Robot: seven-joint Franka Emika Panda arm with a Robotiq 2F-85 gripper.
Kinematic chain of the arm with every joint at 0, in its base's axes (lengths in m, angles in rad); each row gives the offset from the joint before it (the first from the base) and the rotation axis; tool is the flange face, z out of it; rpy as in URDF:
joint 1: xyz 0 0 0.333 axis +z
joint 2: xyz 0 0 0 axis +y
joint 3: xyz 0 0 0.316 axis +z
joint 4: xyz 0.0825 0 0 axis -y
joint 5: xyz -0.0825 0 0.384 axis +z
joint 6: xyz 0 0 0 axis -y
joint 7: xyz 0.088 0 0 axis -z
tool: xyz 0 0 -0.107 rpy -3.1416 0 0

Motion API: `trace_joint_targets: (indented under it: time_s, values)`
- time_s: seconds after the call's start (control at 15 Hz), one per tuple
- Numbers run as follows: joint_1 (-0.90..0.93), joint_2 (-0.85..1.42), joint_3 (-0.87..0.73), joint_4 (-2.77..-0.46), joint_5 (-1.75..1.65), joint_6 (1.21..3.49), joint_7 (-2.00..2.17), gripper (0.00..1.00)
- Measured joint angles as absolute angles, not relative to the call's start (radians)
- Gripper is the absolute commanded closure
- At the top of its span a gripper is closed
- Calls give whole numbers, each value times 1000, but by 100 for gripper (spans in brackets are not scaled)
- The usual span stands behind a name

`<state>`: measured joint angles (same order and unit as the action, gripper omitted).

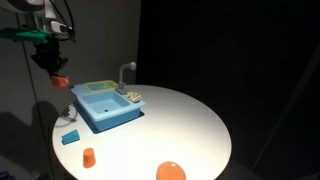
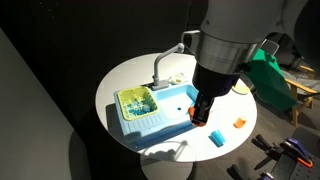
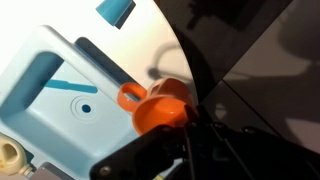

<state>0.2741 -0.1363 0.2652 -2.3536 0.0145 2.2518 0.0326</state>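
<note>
My gripper (image 3: 188, 118) is shut on the rim of an orange cup (image 3: 160, 106) with a loop handle. The cup hangs in the air above one end of the blue toy sink (image 3: 60, 90), close to the table's edge. In both exterior views the gripper (image 1: 57, 70) (image 2: 201, 108) holds the cup (image 1: 61, 81) (image 2: 197, 116) well above the round white table (image 1: 190, 125). The sink (image 1: 105, 104) (image 2: 150, 108) has a grey faucet (image 1: 125, 72) (image 2: 165, 60). A yellow-green rack sits at one end of it.
A blue cup (image 1: 70, 137) (image 2: 216, 139) (image 3: 115, 10) lies on the table near the sink. A small orange cup (image 1: 89, 156) and an orange dish (image 1: 171, 171) sit near the table's front edge. Dark surroundings ring the table.
</note>
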Motion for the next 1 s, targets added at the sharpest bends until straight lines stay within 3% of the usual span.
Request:
trace_joint_targets:
  time_s: [1.0]
  values:
    - [205,-285,132,-2560,142,2410,29,98]
